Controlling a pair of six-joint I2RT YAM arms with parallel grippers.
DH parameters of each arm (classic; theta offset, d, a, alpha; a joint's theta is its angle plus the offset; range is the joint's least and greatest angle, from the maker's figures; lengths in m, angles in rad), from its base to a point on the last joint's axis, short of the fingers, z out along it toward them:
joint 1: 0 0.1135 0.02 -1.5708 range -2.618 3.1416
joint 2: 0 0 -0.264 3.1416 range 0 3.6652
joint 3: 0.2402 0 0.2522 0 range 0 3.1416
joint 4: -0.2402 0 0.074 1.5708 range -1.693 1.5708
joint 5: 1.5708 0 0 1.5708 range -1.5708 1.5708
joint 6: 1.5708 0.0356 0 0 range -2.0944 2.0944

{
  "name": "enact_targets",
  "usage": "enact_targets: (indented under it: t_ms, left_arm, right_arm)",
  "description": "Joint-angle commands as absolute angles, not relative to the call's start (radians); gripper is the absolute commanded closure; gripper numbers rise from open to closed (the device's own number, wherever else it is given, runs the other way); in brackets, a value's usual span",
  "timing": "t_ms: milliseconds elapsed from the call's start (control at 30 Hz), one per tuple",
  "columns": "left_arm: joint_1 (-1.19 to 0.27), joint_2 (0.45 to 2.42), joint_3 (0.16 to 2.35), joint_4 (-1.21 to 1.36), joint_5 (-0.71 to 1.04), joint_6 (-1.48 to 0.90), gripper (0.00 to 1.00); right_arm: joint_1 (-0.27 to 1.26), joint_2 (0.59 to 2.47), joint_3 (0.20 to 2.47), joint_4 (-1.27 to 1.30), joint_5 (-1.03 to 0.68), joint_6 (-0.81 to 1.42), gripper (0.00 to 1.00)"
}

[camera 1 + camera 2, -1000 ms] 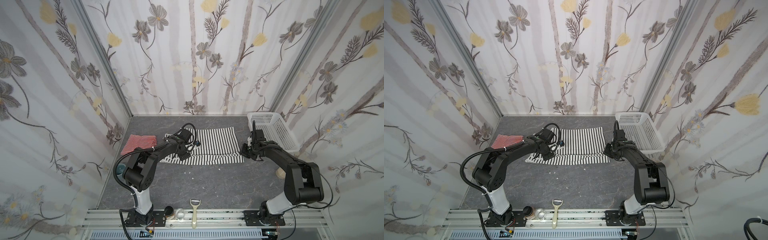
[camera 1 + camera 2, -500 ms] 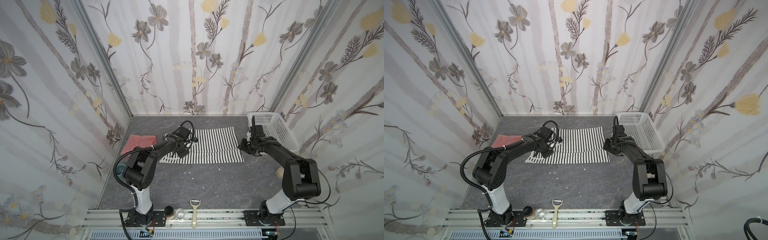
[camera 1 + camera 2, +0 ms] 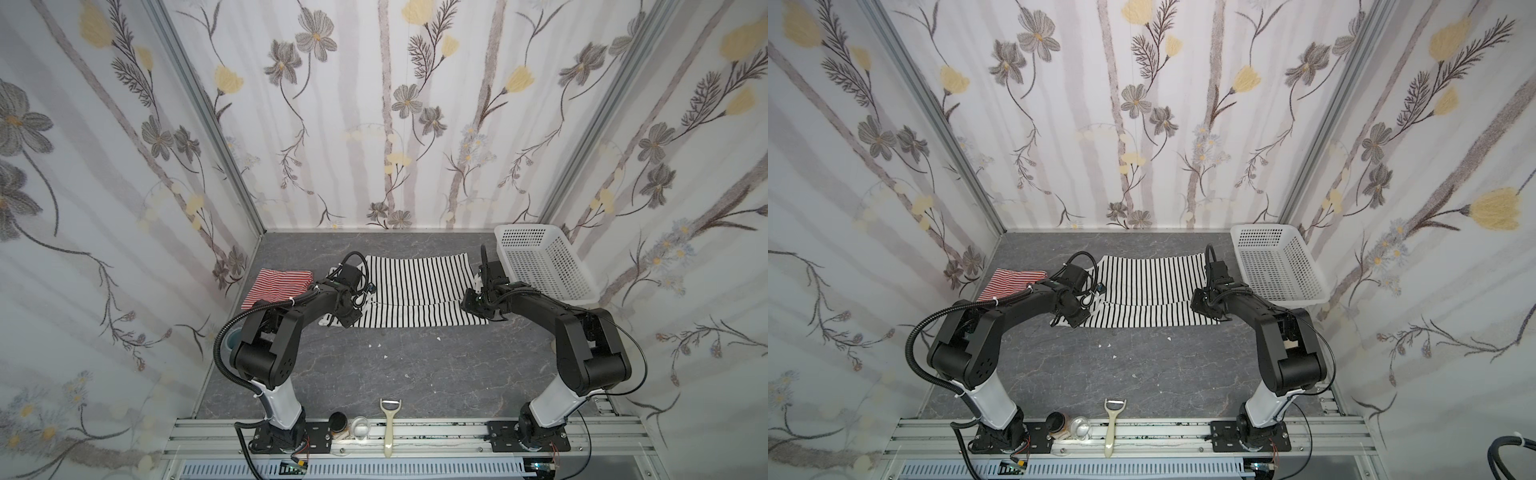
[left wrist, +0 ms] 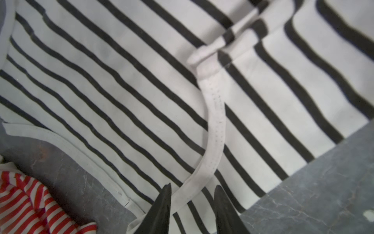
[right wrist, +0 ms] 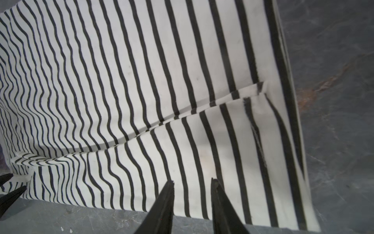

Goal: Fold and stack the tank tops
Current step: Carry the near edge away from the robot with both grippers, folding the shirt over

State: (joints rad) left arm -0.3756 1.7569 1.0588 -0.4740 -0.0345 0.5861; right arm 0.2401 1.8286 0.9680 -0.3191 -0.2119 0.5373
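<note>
On the grey marbled tabletop (image 3: 415, 374), in both top views, the white tank top with thin black stripes (image 3: 415, 286) lies partly folded, with the red-and-white striped tank top (image 3: 276, 286) folded just to its left.

Left wrist view: the left gripper (image 4: 192, 188) has its jaws partly apart. The top's white edging runs between them, not clamped.

Right wrist view: the right gripper (image 5: 192, 182) is also partly apart over the stripes, gripping nothing.

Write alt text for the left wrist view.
A white tank top with black stripes fills most of the frame, lying on a grey marbled table. Its white edging band curves down between the parted jaws of the left gripper. A rumpled red-and-white striped tank top shows in one corner.
</note>
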Motion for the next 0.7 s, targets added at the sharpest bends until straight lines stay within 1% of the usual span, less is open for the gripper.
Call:
enact_targets:
  t_ms: [0, 167, 367, 667]
  left_arm:
    - [-0.352, 1.745, 1.037, -0.434, -0.026, 0.572, 0.63]
    - [-0.329, 1.742, 0.981, -0.428, -0.027, 0.593, 0.63]
    - [-0.293, 1.702, 0.889, -0.431, -0.055, 0.64, 0.64]
    - [-0.233, 1.566, 0.733, -0.446, -0.065, 0.7, 0.65]
  right_arm:
    - [0.239, 1.837, 0.94, -0.247, -0.195, 0.566, 0.67]
    - [0.248, 1.854, 0.904, -0.241, -0.178, 0.586, 0.66]
    - [0.26, 1.827, 0.839, -0.26, -0.155, 0.598, 0.65]
    - [0.34, 1.679, 0.7, -0.322, -0.146, 0.638, 0.64]
